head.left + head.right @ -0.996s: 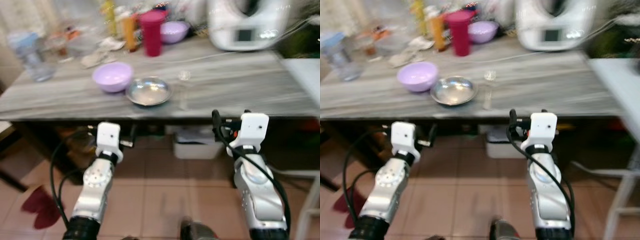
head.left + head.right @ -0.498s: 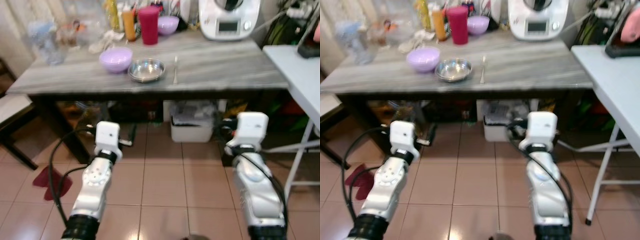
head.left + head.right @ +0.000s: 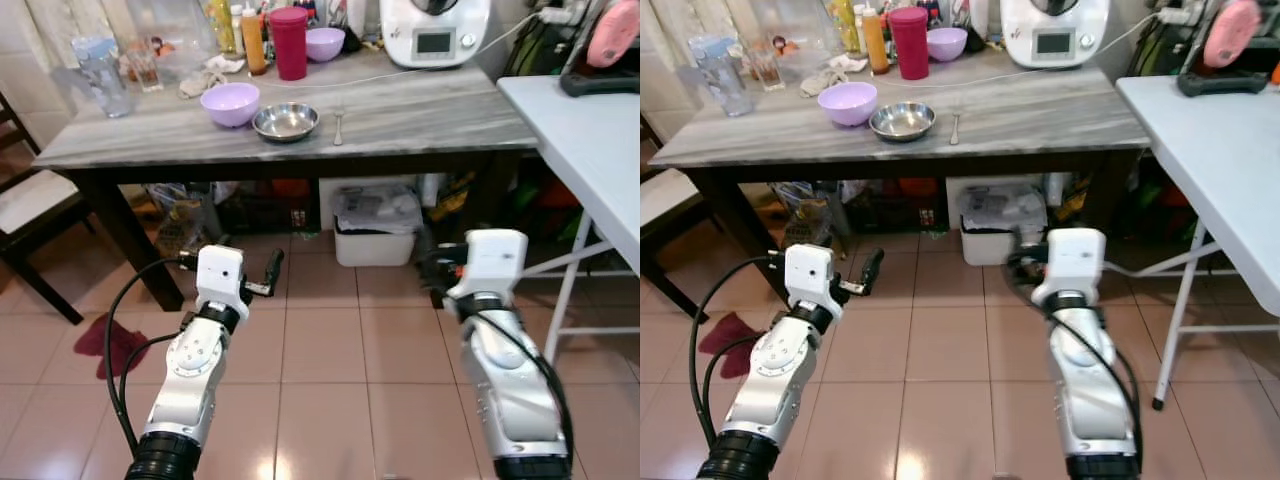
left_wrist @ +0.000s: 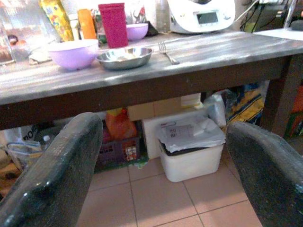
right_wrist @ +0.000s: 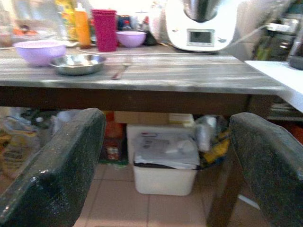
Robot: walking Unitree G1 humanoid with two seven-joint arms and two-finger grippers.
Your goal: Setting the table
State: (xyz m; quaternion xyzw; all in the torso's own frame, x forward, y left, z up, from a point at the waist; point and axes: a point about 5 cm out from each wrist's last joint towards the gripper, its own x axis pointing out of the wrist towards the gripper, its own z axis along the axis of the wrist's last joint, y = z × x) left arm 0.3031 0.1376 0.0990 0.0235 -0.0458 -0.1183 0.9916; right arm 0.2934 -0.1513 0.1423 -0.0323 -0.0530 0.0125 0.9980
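Observation:
A lilac bowl [image 3: 229, 103], a steel bowl [image 3: 285, 122] and a fork [image 3: 338, 127] lie in a row near the front edge of the grey wooden table [image 3: 420, 110]. Behind them stand a red cup [image 3: 291, 43] and a second lilac bowl [image 3: 325, 44]. Both silver arms are held out over the tiled floor, well short of the table. My left gripper [image 4: 163, 125] is open and holds nothing; past it I see the steel bowl [image 4: 124, 57]. My right gripper [image 5: 168, 116] is open too, with nothing between its fingers.
A white kitchen appliance [image 3: 433, 30] stands at the table's back right. A white folding table [image 3: 590, 130] is on the right, a dark chair [image 3: 30, 215] on the left. Under the table sit a white bin [image 3: 377, 228] and bags. A red cloth [image 3: 105, 340] lies on the floor.
The whole view has drawn back from the table, which now sits farther off and sharper. Both arms keep the same pose, grippers still open.

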